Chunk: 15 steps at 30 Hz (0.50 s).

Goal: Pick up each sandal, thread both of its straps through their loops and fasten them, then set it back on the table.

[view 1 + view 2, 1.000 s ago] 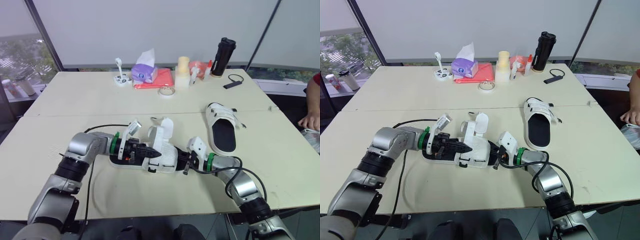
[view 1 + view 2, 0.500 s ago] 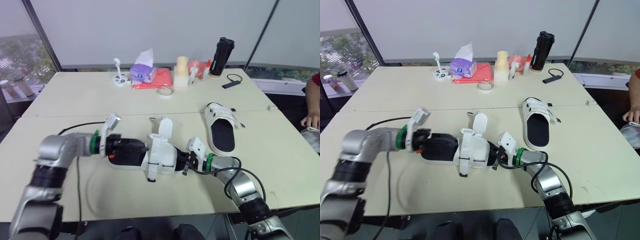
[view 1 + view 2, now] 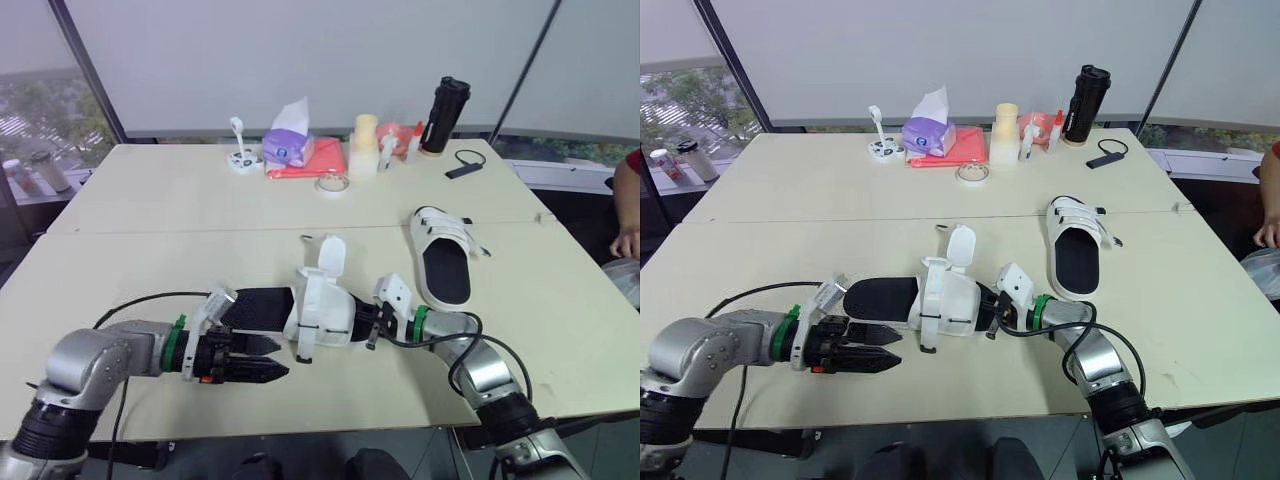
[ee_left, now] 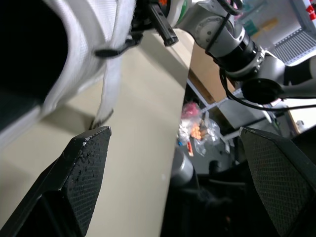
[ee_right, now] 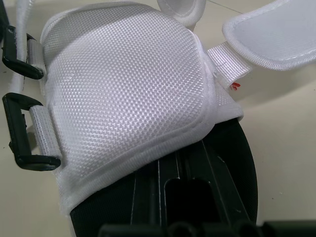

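A white sandal with a black insole lies on the table in front of me, one strap flap standing up. My left gripper is open and hangs just off the sandal's heel end, nearer the table's front edge, holding nothing. In the left wrist view its fingers stand wide apart, with a loose strap ahead of them. My right gripper is shut at the sandal's toe end; its wrist view shows the mesh upper and black loops up close. A second white sandal lies to the right.
Along the far edge stand a purple tissue box, a red cloth, a tape roll, a cream cup and a black bottle. A person's hand rests at the right edge. A black cable trails from my left arm.
My left gripper has opened, moved off the sandal and drawn back toward the table's front edge. The sandal now lies flat. The right arm has stayed put.
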Motion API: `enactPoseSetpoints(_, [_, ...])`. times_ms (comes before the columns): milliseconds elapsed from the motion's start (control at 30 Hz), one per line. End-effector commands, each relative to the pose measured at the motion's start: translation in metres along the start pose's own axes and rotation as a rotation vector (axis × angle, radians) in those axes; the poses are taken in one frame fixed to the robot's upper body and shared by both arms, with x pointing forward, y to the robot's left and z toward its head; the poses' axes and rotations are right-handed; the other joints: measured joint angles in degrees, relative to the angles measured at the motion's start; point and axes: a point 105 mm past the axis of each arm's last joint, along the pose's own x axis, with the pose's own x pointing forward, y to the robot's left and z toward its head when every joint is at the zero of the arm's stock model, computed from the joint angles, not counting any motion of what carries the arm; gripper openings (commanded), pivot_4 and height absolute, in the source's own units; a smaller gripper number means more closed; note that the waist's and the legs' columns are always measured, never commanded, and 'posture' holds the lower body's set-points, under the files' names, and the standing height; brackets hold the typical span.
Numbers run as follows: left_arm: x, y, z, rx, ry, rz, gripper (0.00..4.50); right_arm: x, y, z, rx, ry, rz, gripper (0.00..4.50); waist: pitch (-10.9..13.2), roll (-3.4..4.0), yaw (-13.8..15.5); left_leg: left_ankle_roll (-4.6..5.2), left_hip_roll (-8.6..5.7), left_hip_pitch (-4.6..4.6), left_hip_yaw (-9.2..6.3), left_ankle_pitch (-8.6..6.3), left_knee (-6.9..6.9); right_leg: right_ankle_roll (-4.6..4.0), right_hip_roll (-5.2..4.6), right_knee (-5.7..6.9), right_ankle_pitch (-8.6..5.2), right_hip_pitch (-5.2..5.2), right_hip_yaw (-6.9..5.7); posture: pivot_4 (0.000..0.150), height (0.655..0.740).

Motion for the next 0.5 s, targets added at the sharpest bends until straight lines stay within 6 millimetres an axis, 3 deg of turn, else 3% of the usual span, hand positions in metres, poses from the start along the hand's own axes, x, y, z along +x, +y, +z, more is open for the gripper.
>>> enactPoseSetpoints(33, [0.010,0.008,-0.001,0.073,0.000,0.043,4.33,0.001,0.009,-0.038,0.073,0.139,0.015,0.00,0.00,0.00,-0.01,0.00,0.00,0.00,0.01,0.00,-0.03,0.00,-0.02,0.00,0.00,-0.02,-0.02,0.150,0.7400])
enactPoseSetpoints(433, [0.030,0.019,0.003,0.107,0.002,0.048,4.33,-0.001,0.010,-0.038,0.074,0.138,0.006,0.00,-0.03,0.01,0.06,-0.01,-0.03,0.03,0.05,0.01,-0.28,-0.02,-0.10,-0.13,0.01,-0.07,-0.05,0.150,0.7400])
enactPoseSetpoints(500, [0.031,0.018,0.003,0.104,0.003,0.035,3.80,-0.001,0.010,-0.038,0.074,0.137,0.003,0.00,-0.03,0.01,0.06,-0.01,-0.03,0.03,0.05,0.01,-0.30,-0.03,-0.11,-0.17,0.02,-0.07,-0.05,0.150,0.7400])
